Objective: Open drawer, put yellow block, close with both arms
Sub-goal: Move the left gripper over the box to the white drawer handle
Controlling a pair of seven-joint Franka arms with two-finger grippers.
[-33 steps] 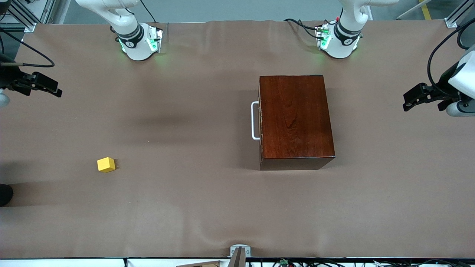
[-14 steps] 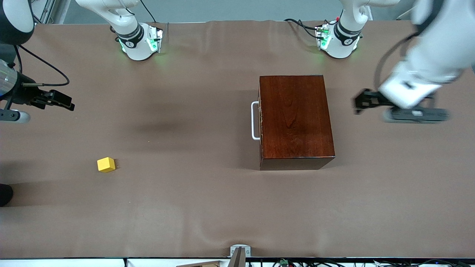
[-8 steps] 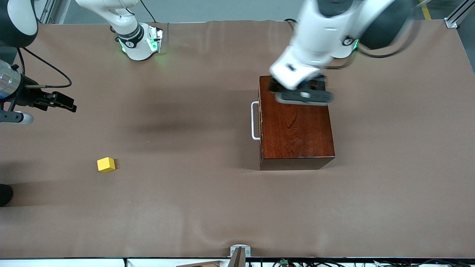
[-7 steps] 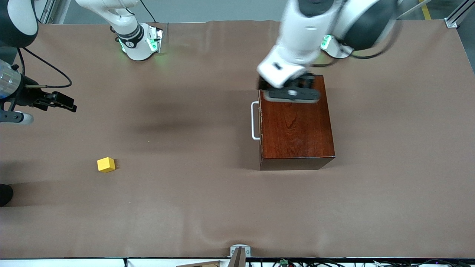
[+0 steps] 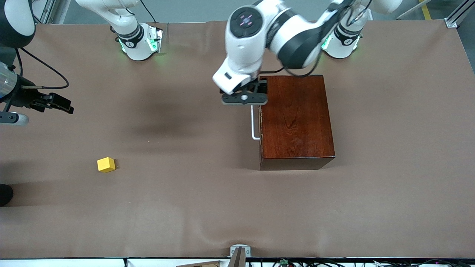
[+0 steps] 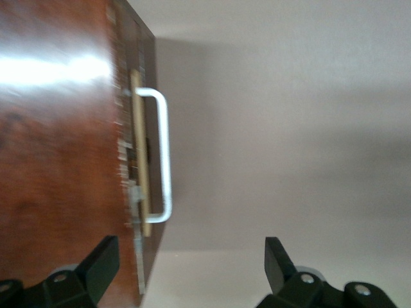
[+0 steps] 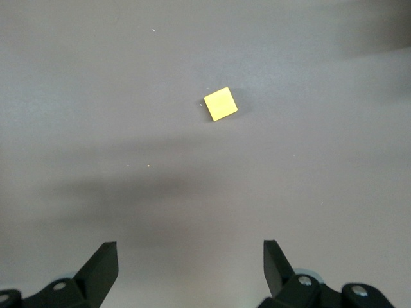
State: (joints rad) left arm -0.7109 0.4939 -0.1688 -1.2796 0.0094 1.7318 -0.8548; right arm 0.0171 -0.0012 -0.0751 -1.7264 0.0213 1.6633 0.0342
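The dark mahogany box [image 5: 297, 118] stands toward the left arm's end of the table, its drawer shut flush, with the white loop handle [image 5: 254, 124] facing the right arm's end. My left gripper [image 5: 243, 97] hangs open over the handle's end farther from the front camera. The left wrist view shows the handle [image 6: 164, 154], the box [image 6: 58, 160] and my open, empty left gripper [image 6: 189, 269]. The yellow block [image 5: 106, 164] lies toward the right arm's end. My right gripper [image 5: 61, 104] hovers open above the table; the right wrist view shows the block [image 7: 220, 103] ahead of its empty jaws [image 7: 189, 266].
A brown cloth [image 5: 185, 207] covers the table, with slight wrinkles near the front edge. A small metal bracket [image 5: 240, 252] sits at the middle of the front edge. A dark object [image 5: 4, 193] shows at the table's right-arm end.
My left arm has swung in from the table's left-arm end, across the box top, to over the handle. My right gripper has barely shifted. The box and block have not moved.
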